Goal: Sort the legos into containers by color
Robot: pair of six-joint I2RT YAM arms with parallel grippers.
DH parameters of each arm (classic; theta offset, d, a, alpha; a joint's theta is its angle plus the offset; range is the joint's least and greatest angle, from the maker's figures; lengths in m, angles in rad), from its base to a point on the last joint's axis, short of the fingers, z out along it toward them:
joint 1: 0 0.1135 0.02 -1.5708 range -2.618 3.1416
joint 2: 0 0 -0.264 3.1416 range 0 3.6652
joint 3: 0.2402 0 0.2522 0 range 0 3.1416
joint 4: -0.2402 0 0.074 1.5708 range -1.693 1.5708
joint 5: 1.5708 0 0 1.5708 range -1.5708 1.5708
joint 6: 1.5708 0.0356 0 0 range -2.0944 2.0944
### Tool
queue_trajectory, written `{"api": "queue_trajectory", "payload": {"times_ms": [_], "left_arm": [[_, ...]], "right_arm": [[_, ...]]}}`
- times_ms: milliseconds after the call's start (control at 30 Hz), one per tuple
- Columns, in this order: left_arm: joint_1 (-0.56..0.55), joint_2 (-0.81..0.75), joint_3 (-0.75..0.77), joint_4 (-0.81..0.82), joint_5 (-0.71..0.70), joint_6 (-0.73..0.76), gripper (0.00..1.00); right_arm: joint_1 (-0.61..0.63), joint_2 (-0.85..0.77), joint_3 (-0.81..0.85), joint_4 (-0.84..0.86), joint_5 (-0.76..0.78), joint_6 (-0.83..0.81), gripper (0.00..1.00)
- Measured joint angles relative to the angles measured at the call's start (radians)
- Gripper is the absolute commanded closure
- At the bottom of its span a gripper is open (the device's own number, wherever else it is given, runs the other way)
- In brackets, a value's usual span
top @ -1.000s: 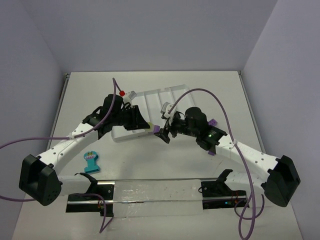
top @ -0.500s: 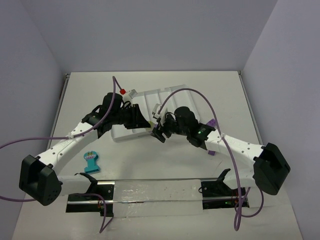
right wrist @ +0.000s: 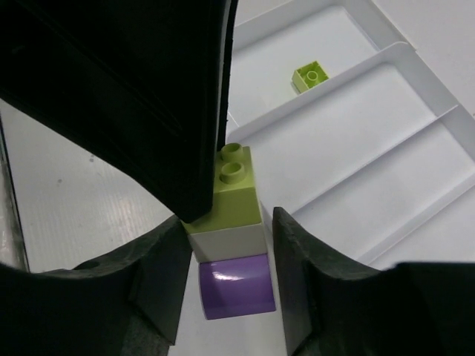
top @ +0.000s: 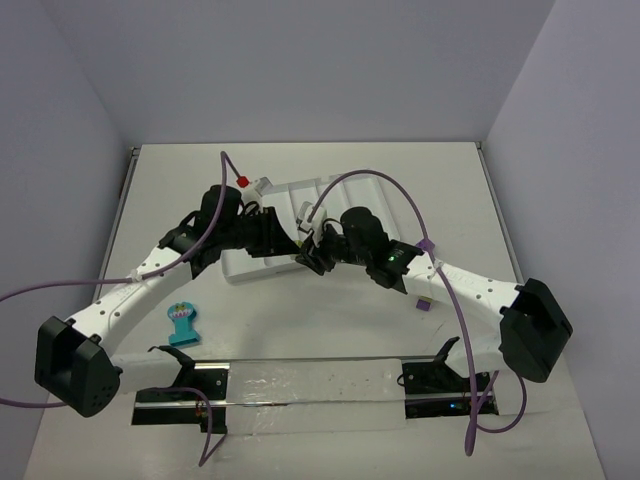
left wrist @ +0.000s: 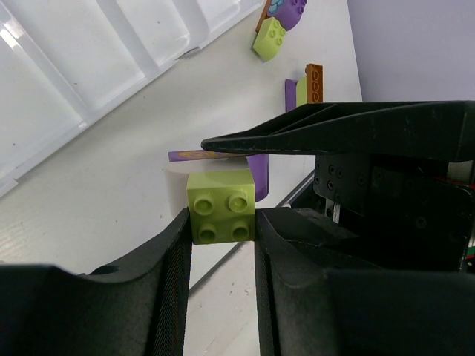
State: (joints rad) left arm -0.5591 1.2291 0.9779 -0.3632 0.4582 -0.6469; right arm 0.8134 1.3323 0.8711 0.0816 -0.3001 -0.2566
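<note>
The lime brick [left wrist: 220, 215] tops a white piece [right wrist: 230, 241] and a purple piece [right wrist: 236, 295], forming one stack held at the near edge of the white tray [right wrist: 356, 148]. Your left claw [left wrist: 221, 224] pinches the lime brick on both sides. Your right claw [right wrist: 230, 256] stands narrow about the two lower pieces; you cannot tell whether it grips them. A small lime brick [right wrist: 311, 76] lies in one compartment of the tray. A teal comb piece [top: 183, 324] lies well apart on the surface [top: 330, 330].
</note>
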Motion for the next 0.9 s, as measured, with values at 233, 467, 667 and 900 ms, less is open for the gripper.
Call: {"api": "queue_trajectory", "payload": {"times_ms": [233,467,667,900], "left_arm": [[0.003,-0.006,0.002,-0.002,-0.001,0.003,1.0],[0.018,-0.006,0.005,-0.008,0.008,0.005,1.0],[0.064,-0.006,0.012,-0.007,0.053,0.004,1.0],[0.19,-0.009,0.013,-0.009,0.066,0.004,1.0]], "right_arm": [[0.003,0.0,0.01,-0.022,-0.006,0.005,0.88],[0.009,0.0,0.009,-0.015,0.015,0.01,1.0],[0.014,-0.003,-0.006,0.04,0.036,0.022,1.0],[0.009,-0.02,-0.043,0.026,0.091,0.024,1.0]]}}
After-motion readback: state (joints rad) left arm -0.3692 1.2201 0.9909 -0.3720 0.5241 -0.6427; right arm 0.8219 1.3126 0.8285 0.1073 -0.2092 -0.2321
